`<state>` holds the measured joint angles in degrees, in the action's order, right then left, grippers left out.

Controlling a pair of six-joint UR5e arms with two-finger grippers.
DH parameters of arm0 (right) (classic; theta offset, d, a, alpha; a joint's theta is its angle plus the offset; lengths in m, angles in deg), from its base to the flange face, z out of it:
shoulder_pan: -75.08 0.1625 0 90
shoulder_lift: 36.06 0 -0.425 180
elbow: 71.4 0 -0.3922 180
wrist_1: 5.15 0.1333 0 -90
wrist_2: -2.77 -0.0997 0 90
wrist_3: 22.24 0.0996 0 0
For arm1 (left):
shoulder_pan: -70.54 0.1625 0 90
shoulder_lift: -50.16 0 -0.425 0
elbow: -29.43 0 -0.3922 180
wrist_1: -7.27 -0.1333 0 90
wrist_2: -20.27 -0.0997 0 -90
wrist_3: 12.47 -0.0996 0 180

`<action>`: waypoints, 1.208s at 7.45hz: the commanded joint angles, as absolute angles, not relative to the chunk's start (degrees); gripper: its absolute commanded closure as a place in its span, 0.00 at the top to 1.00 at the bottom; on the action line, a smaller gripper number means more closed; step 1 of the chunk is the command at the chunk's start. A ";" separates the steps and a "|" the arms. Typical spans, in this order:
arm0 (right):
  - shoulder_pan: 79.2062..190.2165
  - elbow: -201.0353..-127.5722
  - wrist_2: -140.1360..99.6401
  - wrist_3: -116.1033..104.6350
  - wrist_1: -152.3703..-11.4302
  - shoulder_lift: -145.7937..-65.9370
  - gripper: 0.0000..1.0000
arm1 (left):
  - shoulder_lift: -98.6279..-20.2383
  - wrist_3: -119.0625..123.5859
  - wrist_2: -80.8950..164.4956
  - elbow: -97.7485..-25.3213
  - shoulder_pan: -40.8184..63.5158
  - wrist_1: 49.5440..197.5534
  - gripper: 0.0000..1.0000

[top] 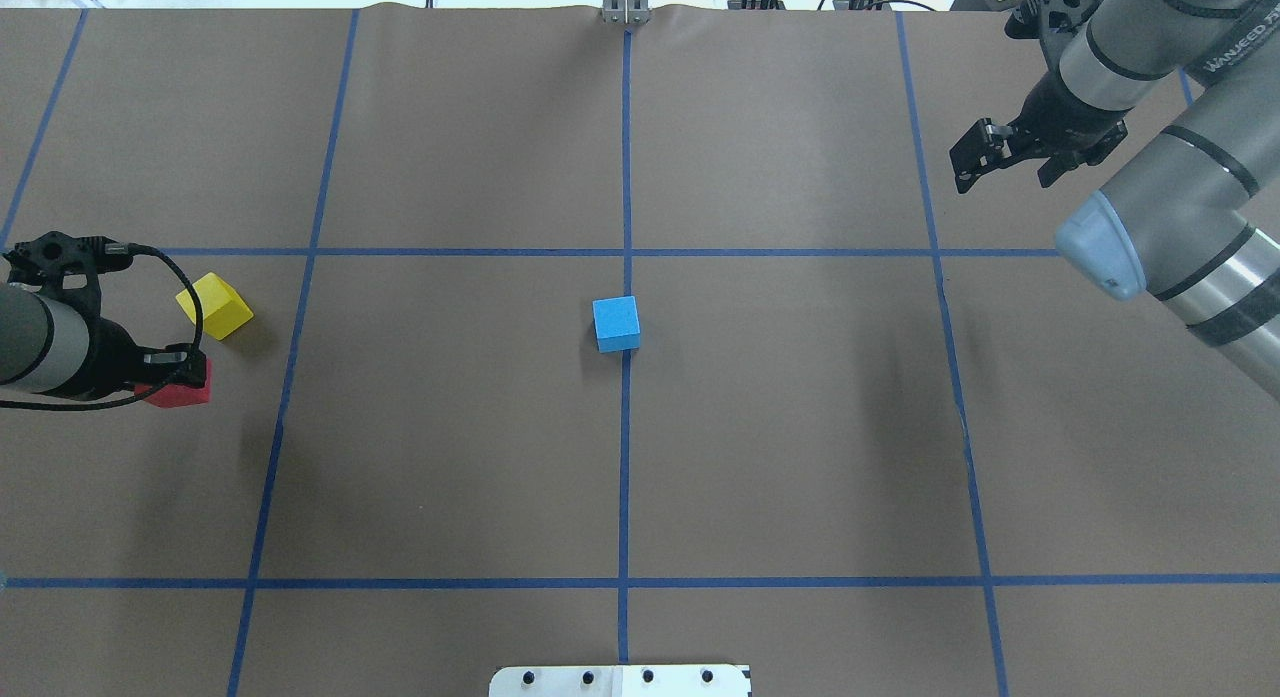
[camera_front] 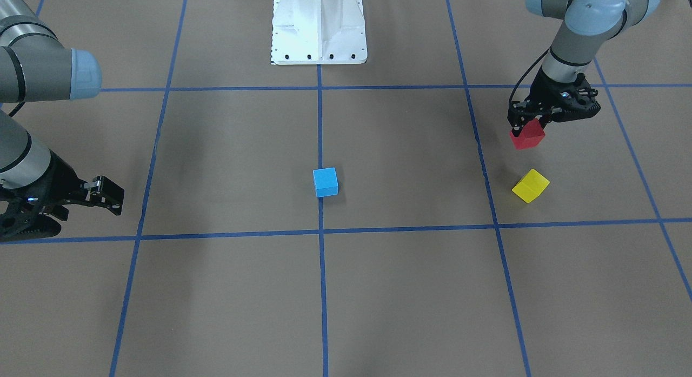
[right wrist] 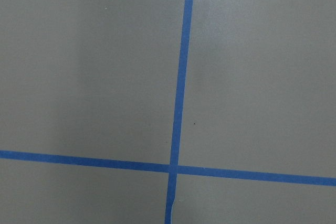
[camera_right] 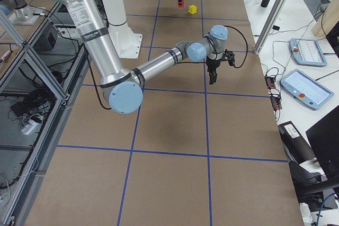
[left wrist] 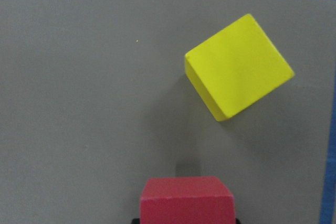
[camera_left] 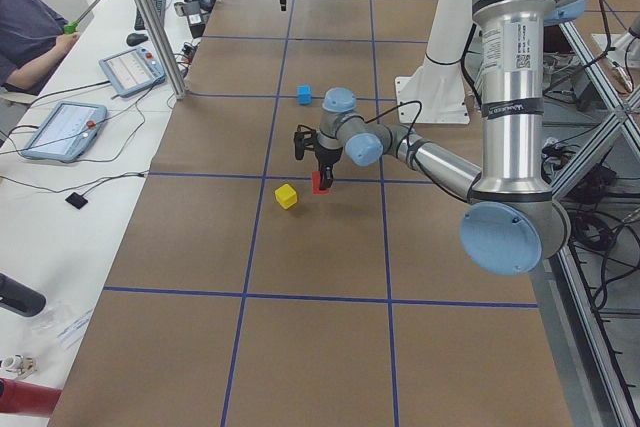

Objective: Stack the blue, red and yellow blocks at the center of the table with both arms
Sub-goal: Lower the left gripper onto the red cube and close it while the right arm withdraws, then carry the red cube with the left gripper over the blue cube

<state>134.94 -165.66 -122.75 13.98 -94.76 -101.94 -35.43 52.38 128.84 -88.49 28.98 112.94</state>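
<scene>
1. Table (top: 450, 457): covered in brown paper and divided into a grid by blue tape lines (top: 626, 177).

2. Robot base (camera_front: 319, 25): white pedestal at the middle of the robot's edge of the table, bolted down along its foot.

3. Right arm (top: 1180, 207): grey tube sections with pale blue joint caps, reaching out over the robot's right end of the table.

4. Left arm (camera_front: 581, 25): same build, bent downward over the robot's left end of the table.

5. Right gripper (top: 1003, 175): black, two fingers. Jaws spread wide with nothing between them. It hangs above bare paper near a tape crossing, well apart from every block.

6. Left gripper (camera_front: 527, 127): black, pointing down. Jaws closed against two opposite sides of the red block. The block is clear of the paper.

7. Blue block (camera_front: 325, 182): cube standing flat on the middle tape line at the centre of the table. It stands alone, with nothing on top and neither gripper near.

8. Yellow block (camera_front: 530, 185): cube lying on the paper at the robot's left end, turned askew to the grid. It is near the red block but not touching it, on the side away from the robot.

9. Red block (camera_front: 527, 139): cube held in the left gripper at the robot's left end, well apart from the blue block.
</scene>
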 commanded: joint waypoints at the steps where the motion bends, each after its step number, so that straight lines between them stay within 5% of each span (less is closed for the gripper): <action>1: 135.02 -165.70 -122.82 13.98 -94.10 -102.15 1.00 | -40.50 41.39 128.90 -97.54 28.63 96.20 0.00; 3: 135.02 -165.62 -122.82 13.54 -93.92 -102.68 1.00 | -51.98 40.44 131.09 -97.05 28.27 84.93 0.00; 5: 134.93 -165.79 -122.82 14.06 -93.92 -102.59 1.00 | -70.52 43.49 131.19 -88.92 28.79 73.57 0.00; 9: 135.02 -165.44 -122.82 14.06 -92.78 -102.68 1.00 | -83.32 52.55 131.19 -71.42 32.13 81.85 0.00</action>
<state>134.98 -165.38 -122.80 13.97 -92.97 -102.66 -79.71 49.38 131.25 -77.13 31.16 77.92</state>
